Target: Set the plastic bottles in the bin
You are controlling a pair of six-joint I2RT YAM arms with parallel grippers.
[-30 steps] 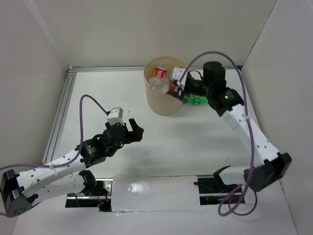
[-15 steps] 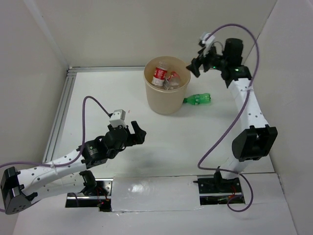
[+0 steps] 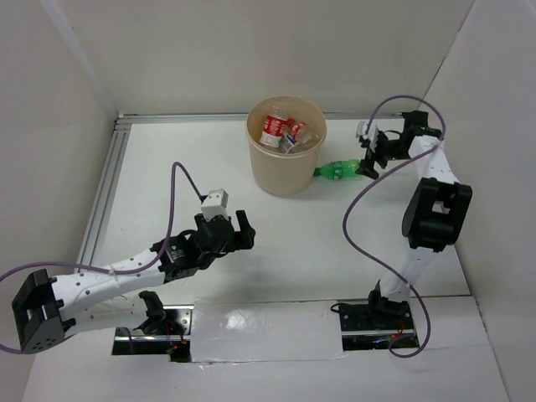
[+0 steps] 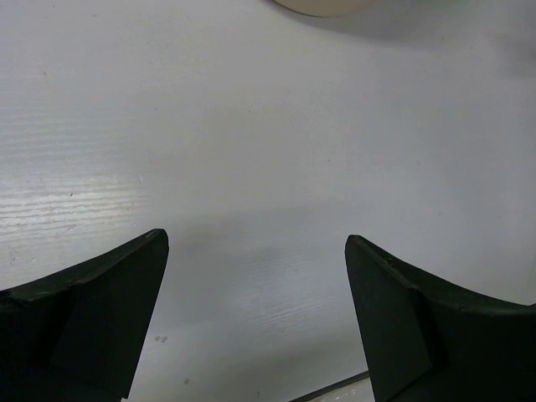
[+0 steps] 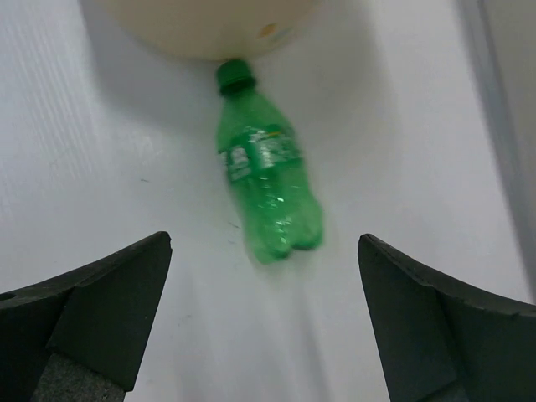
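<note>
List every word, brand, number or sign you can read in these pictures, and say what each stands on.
No text can be read here.
Label of the green bottle lying on the table: white marks, too blurred to read.
Red label of the red-labelled bottle inside the bin: pale print, too small to read.
Other bottles in the bin: no print that can be made out.

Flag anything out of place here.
One green bottle lies on its side on the table, cap pointing at the bin, outside it; the other bottles sit inside. Nothing else stands out.
</note>
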